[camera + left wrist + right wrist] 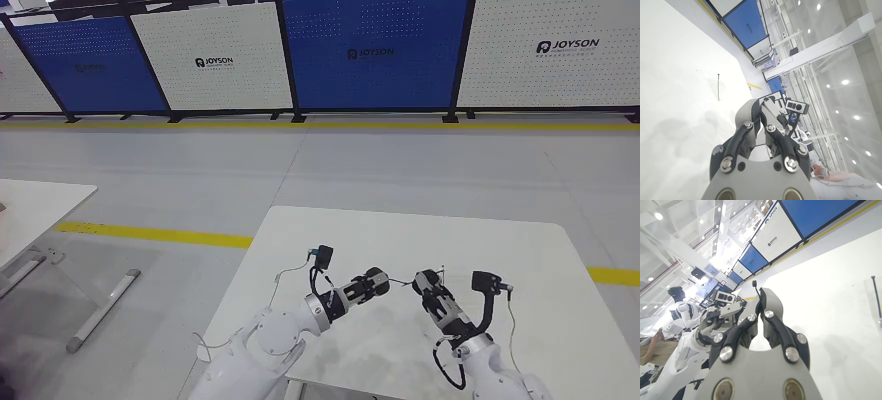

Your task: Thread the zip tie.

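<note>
The right gripper [759, 296] is pinched closed on a black plastic zip tie [754, 283], whose square head pokes out just past the fingertips. Facing it close by, the left gripper [761, 104] is closed too; whether it grips anything cannot be told. Farther off, a second black zip tie [718, 87] lies flat on the white table [500, 250].

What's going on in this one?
Above a white table, the right gripper is shut on a black zip tie, its head poking out past the fingers. The left gripper, also shut, faces it tip to tip; threading isn't visibly done. A spare zip tie lies on the table.
</note>
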Controlling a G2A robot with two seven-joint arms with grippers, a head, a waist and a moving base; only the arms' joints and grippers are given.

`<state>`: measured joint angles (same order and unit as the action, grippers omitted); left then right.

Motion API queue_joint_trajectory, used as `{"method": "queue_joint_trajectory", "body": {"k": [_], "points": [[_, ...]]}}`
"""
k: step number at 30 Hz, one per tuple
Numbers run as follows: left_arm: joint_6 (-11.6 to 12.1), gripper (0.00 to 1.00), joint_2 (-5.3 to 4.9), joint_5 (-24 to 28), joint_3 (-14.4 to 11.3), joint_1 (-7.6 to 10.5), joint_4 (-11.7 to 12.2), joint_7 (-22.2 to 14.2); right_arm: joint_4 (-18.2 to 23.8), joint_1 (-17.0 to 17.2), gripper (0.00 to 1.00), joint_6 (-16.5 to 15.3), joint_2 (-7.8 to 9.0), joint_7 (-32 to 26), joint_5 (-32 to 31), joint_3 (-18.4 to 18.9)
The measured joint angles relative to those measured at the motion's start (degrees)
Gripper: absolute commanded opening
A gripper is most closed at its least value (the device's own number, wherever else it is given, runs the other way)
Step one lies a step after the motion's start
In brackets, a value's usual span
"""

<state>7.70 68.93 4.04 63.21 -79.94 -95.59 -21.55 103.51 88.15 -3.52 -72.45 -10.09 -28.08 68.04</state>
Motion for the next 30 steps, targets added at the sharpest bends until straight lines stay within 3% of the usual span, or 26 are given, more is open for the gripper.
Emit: {"method": "queue_joint_trajectory", "body": {"k": [10, 30], "points": [[-0.17, 0.0, -0.13, -3.69, -0.74, -0.22, -0.24, 2.23, 1.75, 2.02, 0.0, -0.52, 0.29, 2.18, -0.39, 2.91], [-0.05, 0.0, -0.1, -4.11, -0.85, -0.32, -0.3, 2.92, 0.93, 1.01, 0.0, 0.26, -0.01, 1.21, -0.41, 1.36]]}}
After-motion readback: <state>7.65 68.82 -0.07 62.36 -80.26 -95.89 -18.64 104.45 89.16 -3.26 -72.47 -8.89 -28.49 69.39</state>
